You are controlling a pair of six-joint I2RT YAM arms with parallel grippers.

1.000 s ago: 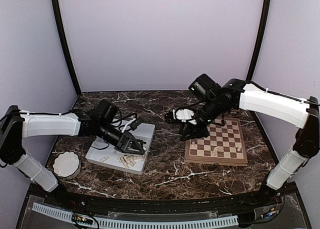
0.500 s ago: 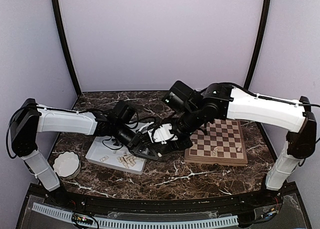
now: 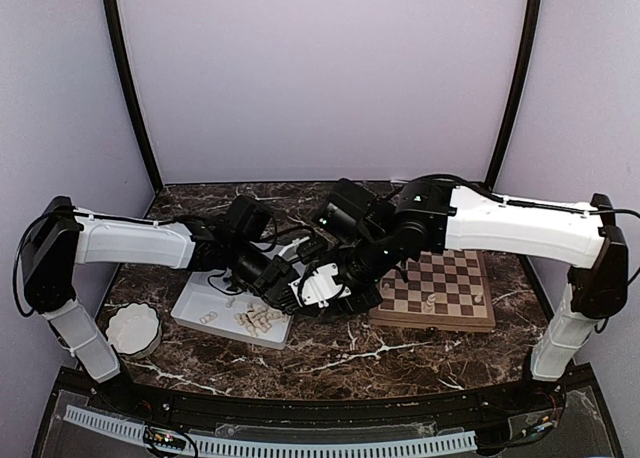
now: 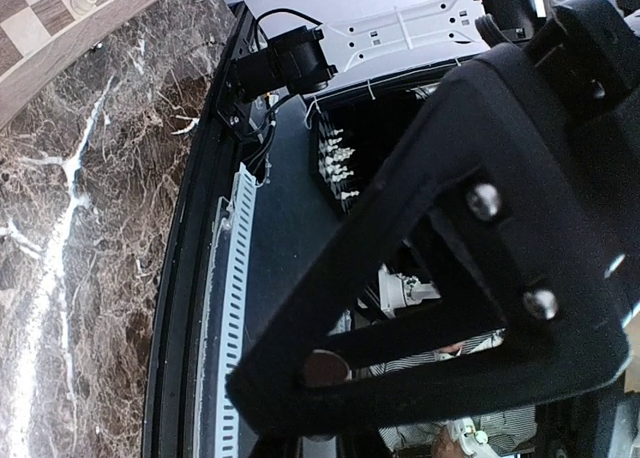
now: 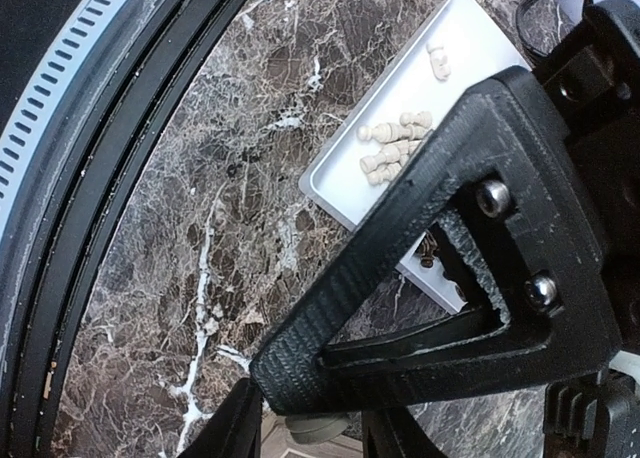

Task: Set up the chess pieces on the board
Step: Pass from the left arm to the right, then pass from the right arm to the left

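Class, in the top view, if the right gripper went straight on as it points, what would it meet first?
Probably the left gripper, just ahead, near the white tray; depth is unclear.

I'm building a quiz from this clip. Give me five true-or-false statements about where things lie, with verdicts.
1. The board lies to the right of the white tray. True.
2. Pale chess pieces lie in the tray. True.
3. The board is fully set up. False: only a few pieces stand on it.
4. The white bowl sits on the board. False: it sits on the table, left of the tray.
5. The right arm stretches across to the tray's right end. True.
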